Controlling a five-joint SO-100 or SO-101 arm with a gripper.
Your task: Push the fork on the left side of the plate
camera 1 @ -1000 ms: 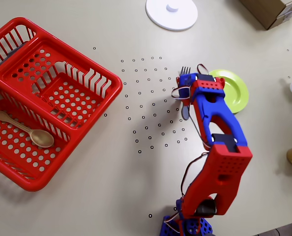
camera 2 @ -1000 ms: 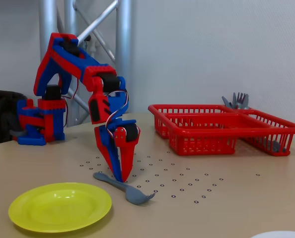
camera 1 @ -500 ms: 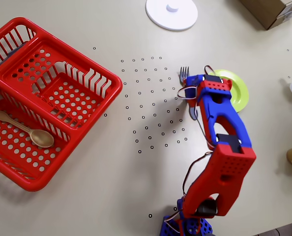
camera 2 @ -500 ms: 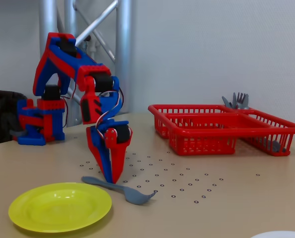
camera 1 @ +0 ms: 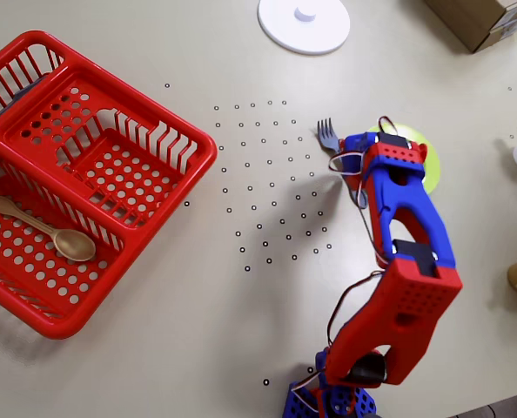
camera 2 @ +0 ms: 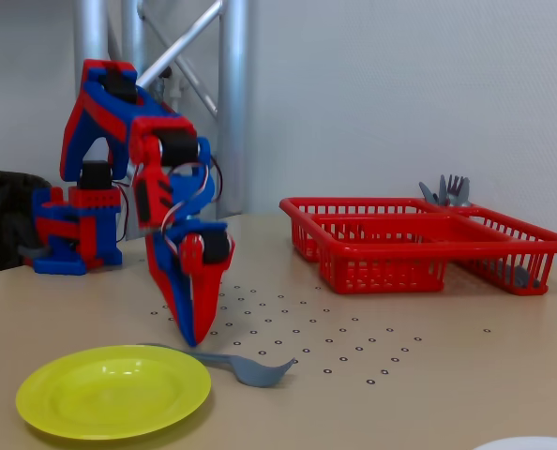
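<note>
Overhead, one red basket (camera 1: 84, 174) fills the left, one wooden spoon (camera 1: 45, 229) inside. One green plate (camera 2: 112, 388) lies right, one blue fork (camera 2: 246, 367) just left of it. Fingers of the gripper (camera 2: 192, 339) look closed, tip at the fork's handle.
</note>
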